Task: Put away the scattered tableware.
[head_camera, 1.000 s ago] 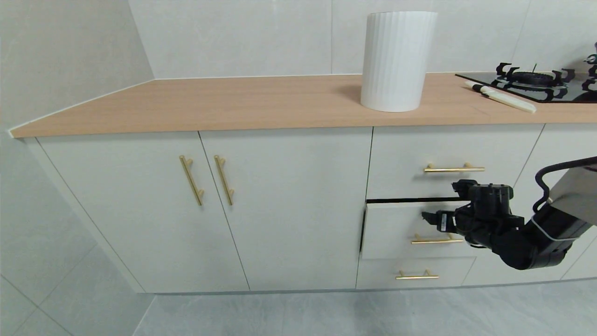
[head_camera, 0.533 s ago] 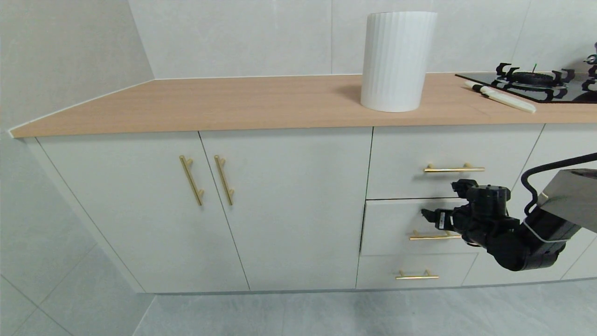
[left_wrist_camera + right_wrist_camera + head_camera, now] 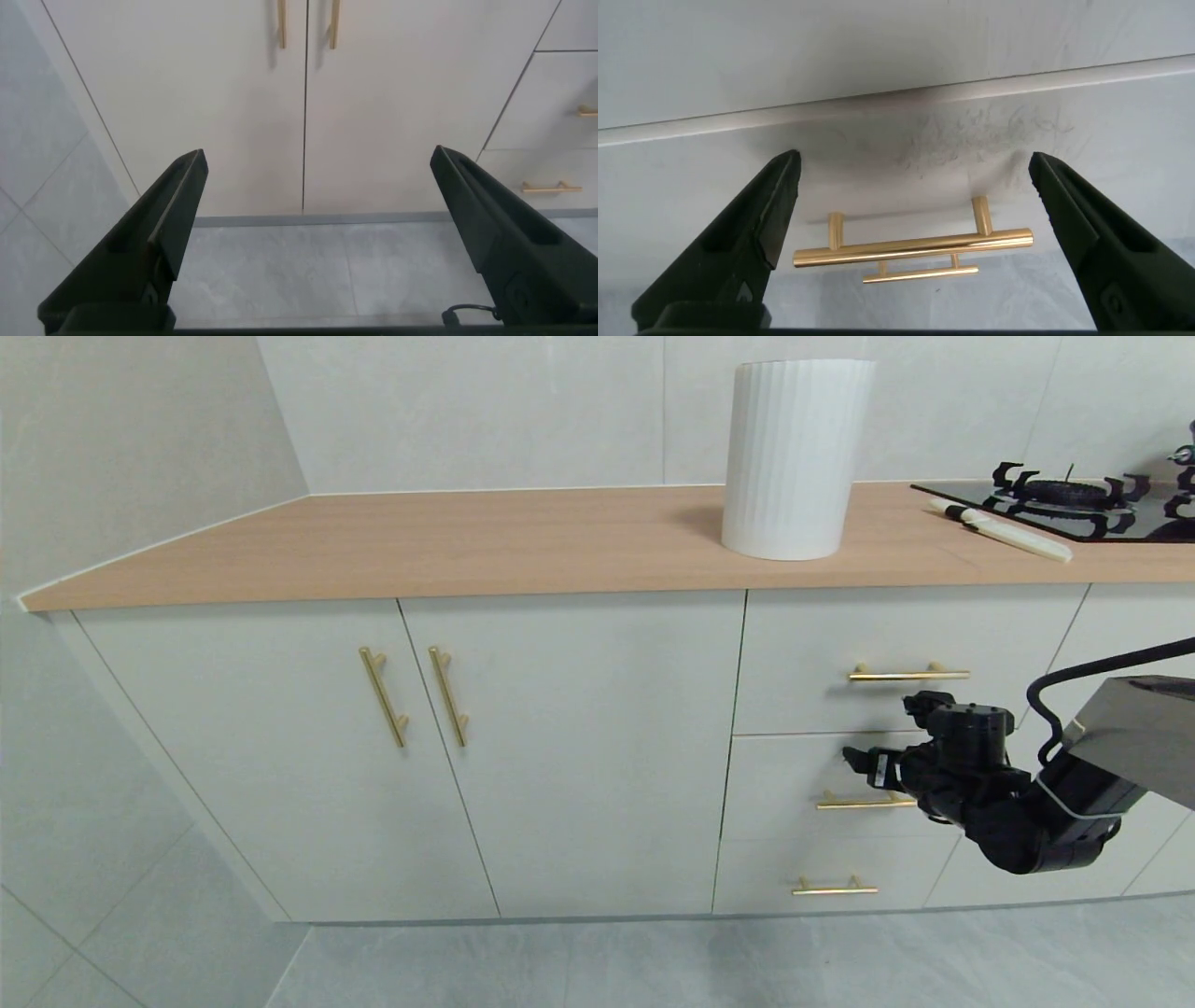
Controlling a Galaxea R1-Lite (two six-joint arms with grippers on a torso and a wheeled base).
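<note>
A white knife [image 3: 1004, 530] with a dark band lies on the wooden counter [image 3: 467, 541] next to the hob [image 3: 1074, 504]. To its left stands a tall white ribbed container [image 3: 794, 457]. My right gripper [image 3: 854, 761] is open at the front of the middle drawer [image 3: 784, 775], just above its brass handle [image 3: 864, 801]. The drawer sits flush with the cabinet. From the right wrist, the open right gripper [image 3: 913, 168] faces the drawer front, with the handle [image 3: 913, 245] between and beyond its fingers. My left gripper [image 3: 318, 159] hangs open and empty above the floor, facing the cabinet doors.
Two cabinet doors [image 3: 420, 756] with brass handles fill the left half of the unit. A top drawer [image 3: 906, 658] and a bottom drawer [image 3: 836, 887] sit above and below the middle one. Grey tiled floor [image 3: 597, 961] lies in front.
The middle drawer stood slightly out with a dark gap above it; it is now flush. My right gripper moved toward the cabinet with it.
</note>
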